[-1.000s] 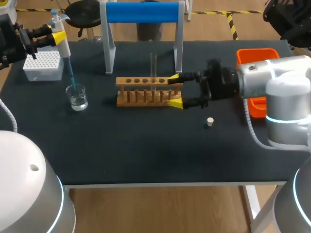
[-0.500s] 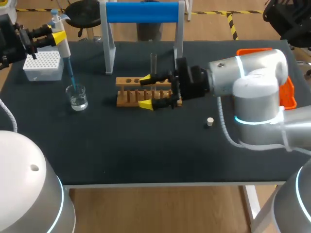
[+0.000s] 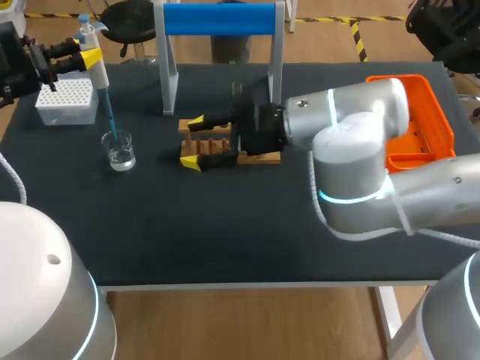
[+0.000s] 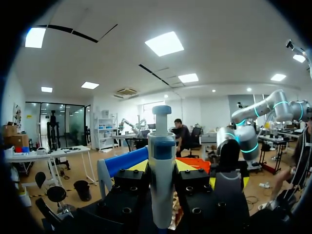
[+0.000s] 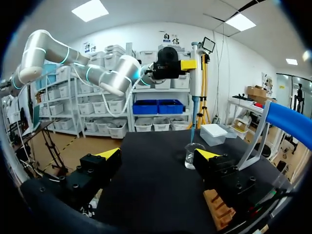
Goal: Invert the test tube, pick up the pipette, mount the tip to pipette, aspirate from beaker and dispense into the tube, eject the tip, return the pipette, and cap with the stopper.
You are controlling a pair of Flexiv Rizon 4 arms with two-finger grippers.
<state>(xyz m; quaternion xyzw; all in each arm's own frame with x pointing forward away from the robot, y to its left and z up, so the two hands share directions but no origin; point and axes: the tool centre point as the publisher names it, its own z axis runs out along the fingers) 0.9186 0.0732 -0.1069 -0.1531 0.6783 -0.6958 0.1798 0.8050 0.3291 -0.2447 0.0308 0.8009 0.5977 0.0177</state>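
Left gripper [image 3: 88, 57]: closed on the pipette [image 4: 162, 175], its smooth white-and-blue plastic barrel upright between the black fingers; the slim blue tip below them dips into the beaker [image 3: 119, 150]
Right gripper [image 3: 193, 142]: fingers spread wide and holding nothing, with one yellow-tipped finger along each long side of the wooden rack [image 3: 262, 157] beneath them
Test tube [image 3: 237, 91]: a thin cylinder of clear glass, upright in the rack, behind the right fingers and close to that arm's wrist
Beaker: small, round, clear-walled, with a little liquid at the bottom; it stands ahead of the right fingertips and well below the left ones
Tip box [image 3: 66, 100]: a white block with its top gridded with holes, just below the left fingers
Stopper: not visible in any view
Table [image 3: 225, 225]: dark and matte
Risk: the right arm hangs low over the rack, so a sideways sweep would likely clip the slender tube or drag the light wooden frame. Slick glass could also slip between hard fingertips. On the other side, any lateral pull on the pipette while its tip sits inside the beaker could tip the beaker and spill the liquid
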